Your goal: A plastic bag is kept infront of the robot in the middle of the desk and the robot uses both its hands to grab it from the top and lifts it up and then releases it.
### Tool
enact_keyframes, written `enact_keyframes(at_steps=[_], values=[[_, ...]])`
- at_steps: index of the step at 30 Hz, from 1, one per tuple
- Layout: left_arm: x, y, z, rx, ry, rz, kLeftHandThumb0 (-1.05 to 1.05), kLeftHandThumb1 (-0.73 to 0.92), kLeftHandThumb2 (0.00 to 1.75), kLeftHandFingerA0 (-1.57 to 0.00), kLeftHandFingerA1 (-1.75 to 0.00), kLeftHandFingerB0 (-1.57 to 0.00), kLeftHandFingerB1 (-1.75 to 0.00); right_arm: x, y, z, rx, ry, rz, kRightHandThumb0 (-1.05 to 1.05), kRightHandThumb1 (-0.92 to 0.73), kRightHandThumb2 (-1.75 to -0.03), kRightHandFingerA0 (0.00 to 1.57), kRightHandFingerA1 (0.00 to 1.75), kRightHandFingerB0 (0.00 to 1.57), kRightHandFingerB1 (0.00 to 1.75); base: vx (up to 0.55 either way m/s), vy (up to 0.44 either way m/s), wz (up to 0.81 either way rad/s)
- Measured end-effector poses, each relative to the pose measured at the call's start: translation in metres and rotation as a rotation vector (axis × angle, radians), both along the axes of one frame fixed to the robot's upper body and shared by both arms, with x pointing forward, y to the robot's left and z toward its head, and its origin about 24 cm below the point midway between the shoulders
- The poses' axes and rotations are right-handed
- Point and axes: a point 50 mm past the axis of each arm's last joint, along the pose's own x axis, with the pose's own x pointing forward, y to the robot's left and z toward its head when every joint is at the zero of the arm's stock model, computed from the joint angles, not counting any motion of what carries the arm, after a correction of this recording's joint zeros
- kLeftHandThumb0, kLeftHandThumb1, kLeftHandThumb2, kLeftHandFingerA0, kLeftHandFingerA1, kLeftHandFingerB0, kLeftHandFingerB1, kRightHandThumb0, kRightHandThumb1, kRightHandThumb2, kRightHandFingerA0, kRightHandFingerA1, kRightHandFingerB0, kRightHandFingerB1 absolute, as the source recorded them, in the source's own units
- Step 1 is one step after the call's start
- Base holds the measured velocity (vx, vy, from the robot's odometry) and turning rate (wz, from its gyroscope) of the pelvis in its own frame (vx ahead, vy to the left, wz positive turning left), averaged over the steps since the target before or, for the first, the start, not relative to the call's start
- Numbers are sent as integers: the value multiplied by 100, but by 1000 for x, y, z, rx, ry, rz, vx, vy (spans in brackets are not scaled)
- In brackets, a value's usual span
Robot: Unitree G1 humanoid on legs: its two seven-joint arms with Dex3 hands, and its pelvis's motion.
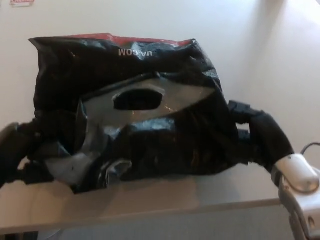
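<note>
Slumping on the desk (280, 65) near its front edge, the bag (135, 105) lay crumpled — black plastic with a red strip along its far edge and a grey inner face showing around the handle cut-out. The left hand (22, 152) pressed against the bag's left side, the right hand (250, 132) against its right; whether their fingers were clamped on the plastic could not be told — the folds hid them.
</note>
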Motion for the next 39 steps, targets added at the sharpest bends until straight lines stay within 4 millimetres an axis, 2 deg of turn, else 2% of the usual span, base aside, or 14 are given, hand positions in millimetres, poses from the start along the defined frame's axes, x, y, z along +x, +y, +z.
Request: enact_keyframes(at_steps=[2,3,4,6,9,10,11,28,31,32,34,35,36,39], values=[[6,-1,14,-12,-44,3,-16,66,57,-83,-175,-59,-175,6,0,15,49,-33,-2,-59,-84,-64,95,175,64,175,0,0,0],[10,-2,23,-21,-72,3,-18,65,57,-85,-175,-59,-175,10,0,24,78,-50,-4,-64,-65,-97,125,154,94,135,0,0,0],[14,-3,32,-28,-96,1,-22,63,57,-86,-175,-61,-175,13,-1,31,102,-63,-6,-60,-88,-70,99,175,72,175,0,0,7],[23,-8,58,-40,-174,-6,-26,64,58,-86,-175,-64,-175,21,-1,55,148,-112,-3,-66,-66,-96,129,158,96,139,0,0,0],[30,-16,95,-56,-277,-19,-26,64,58,-86,-175,-63,-175,29,-1,90,205,-183,8,-66,-64,-96,125,154,94,137,0,0,0],[31,-17,103,-59,-297,-22,-26,64,58,-86,-175,-63,-175,31,-1,97,216,-196,11,-66,-64,-96,125,154,94,137,0,0,0],[32,-20,115,-64,-328,-26,-23,65,58,-88,-175,-62,-175,32,0,108,232,-217,16,-60,-86,-70,100,175,71,175,0,0,0],[15,-45,285,-113,-732,-69,-29,65,58,-87,-175,-64,-175,18,-3,276,415,-528,46,-60,-87,-72,99,175,73,175,0,0,0],[5,-47,308,-120,-790,-74,-30,64,58,-87,-175,-64,-175,8,-3,297,427,-587,69,-61,-86,-65,103,175,71,175,0,0,0],[2,-48,313,-124,-802,-76,-28,64,57,-86,-175,-63,-175,6,-3,301,431,-599,76,-73,-60,-94,127,157,96,139,0,0,0],[-2,-51,323,-128,-821,-82,-29,64,57,-86,-175,-63,-175,1,-4,309,426,-622,86,-62,-85,-65,103,175,71,175,0,0,0],[-4,-52,326,-128,-828,-84,-26,64,58,-85,-175,-63,-175,0,-4,311,424,-628,89,-69,-66,-102,131,155,100,137,0,0,0],[-5,-52,328,-125,-833,-87,-25,63,57,-84,-175,-63,-175,-1,-4,312,421,-633,93,-60,-85,-68,98,175,72,175,0,0,0],[-8,-54,331,-110,-839,-92,-24,62,57,-89,-175,-66,-175,-4,-3,314,420,-642,110,-60,-84,-70,100,175,77,174,0,0,0]])
